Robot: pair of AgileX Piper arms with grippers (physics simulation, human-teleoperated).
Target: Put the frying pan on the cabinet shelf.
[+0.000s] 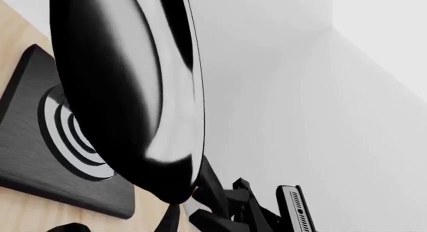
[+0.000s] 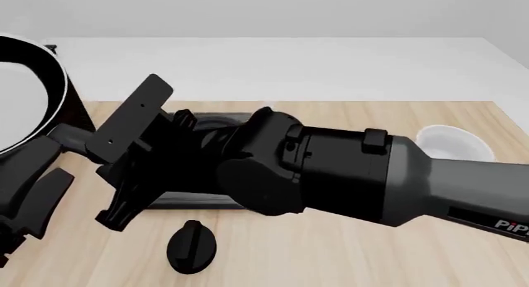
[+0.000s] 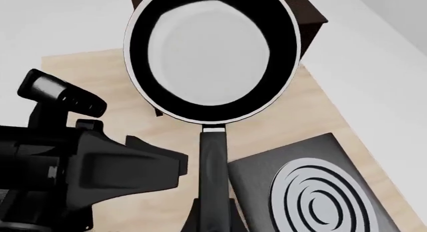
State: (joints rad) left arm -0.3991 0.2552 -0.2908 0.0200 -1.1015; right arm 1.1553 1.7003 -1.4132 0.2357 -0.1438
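Observation:
The frying pan (image 3: 210, 56) is round and black with a glossy inside, held off the table in front of the dark cabinet (image 3: 312, 19). My right gripper (image 3: 213, 214) is shut on the end of its long handle (image 3: 213, 162). In the front view the pan (image 2: 21, 95) is at the far left, the cabinet (image 2: 81, 112) is just behind it, and my right gripper (image 2: 87, 144) reaches across. My left gripper (image 2: 41, 185) is open and empty, just below the handle. The left wrist view shows the pan (image 1: 127, 91) edge-on and close. The shelf boards are hidden.
A black stove plate with silver rings (image 3: 313, 192) lies on the light wooden table (image 2: 347, 250), also in the left wrist view (image 1: 40, 142). A white bowl (image 2: 450, 141) stands at the right. A black knob (image 2: 192, 247) lies near the front. My right arm hides the table's middle.

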